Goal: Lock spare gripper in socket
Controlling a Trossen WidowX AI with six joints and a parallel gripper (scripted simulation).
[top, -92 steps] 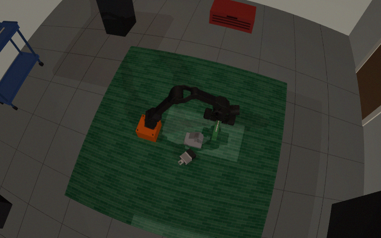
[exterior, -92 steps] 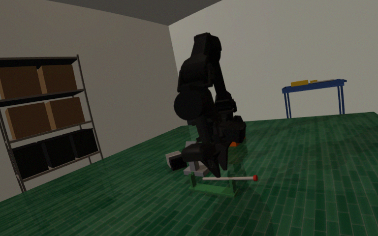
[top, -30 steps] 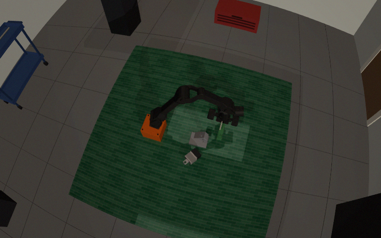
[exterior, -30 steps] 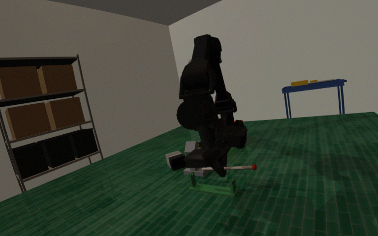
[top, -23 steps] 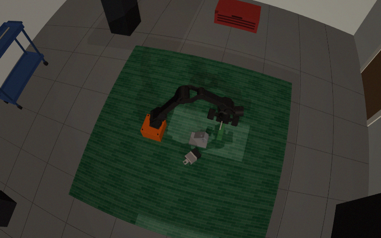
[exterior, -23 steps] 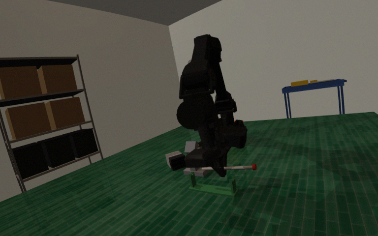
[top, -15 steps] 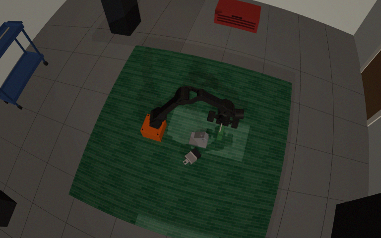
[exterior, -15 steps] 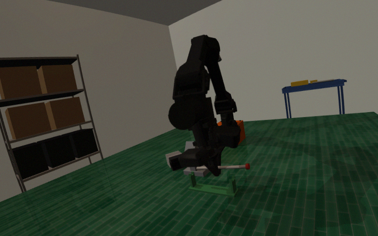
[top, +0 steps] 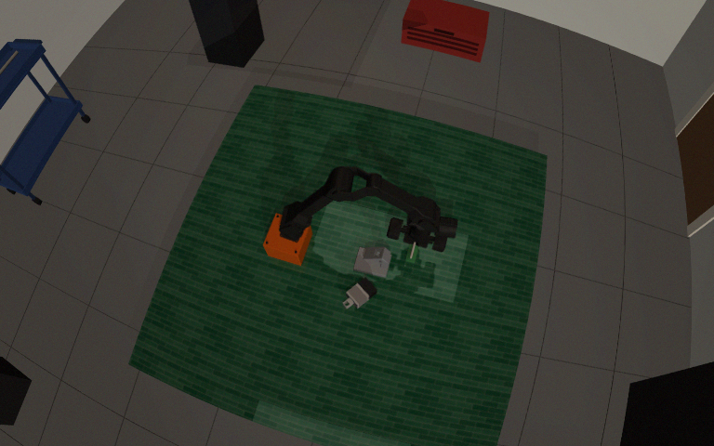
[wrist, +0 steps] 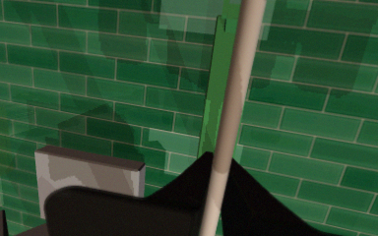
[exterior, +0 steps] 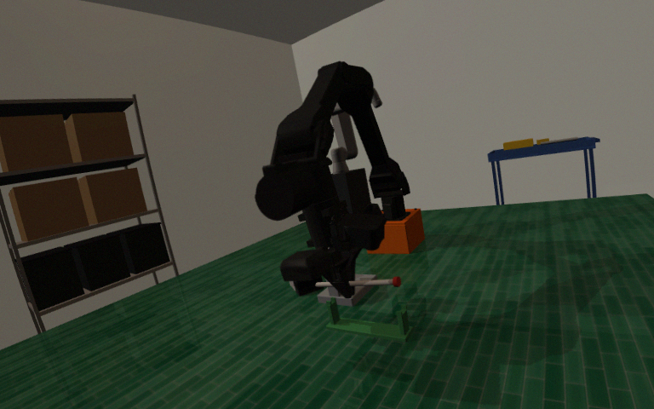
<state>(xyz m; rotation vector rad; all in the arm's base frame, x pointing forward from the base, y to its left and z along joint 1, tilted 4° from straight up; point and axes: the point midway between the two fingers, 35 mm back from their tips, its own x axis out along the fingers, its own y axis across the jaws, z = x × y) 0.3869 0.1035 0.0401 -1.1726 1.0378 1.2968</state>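
Observation:
My gripper (exterior: 346, 289) (wrist: 216, 159) is shut on the pale lock pin (top: 413, 250) (exterior: 378, 283) (wrist: 241, 79). The pin is roughly level, with its red head (exterior: 396, 281) to the right in the exterior view. It is held above the green two-post rack (exterior: 369, 329) (wrist: 211, 110), clear of it. The grey mount (top: 370, 268) (exterior: 335, 300) (wrist: 94, 172) stands beside the rack; its raised socket (top: 374, 253) has no pin through it. The spare gripper (top: 358, 294) lies on the mat near the mount, its pale spigot (top: 347, 303) pointing away from the mount. My fingers hide part of the pin.
The arm's orange base (top: 286, 247) (exterior: 396, 239) stands on the green mat (top: 315, 368), left of the mount in the top view. A blue cart (top: 45, 125), a red cabinet (top: 447, 29) and shelving (exterior: 82, 164) stand farther off.

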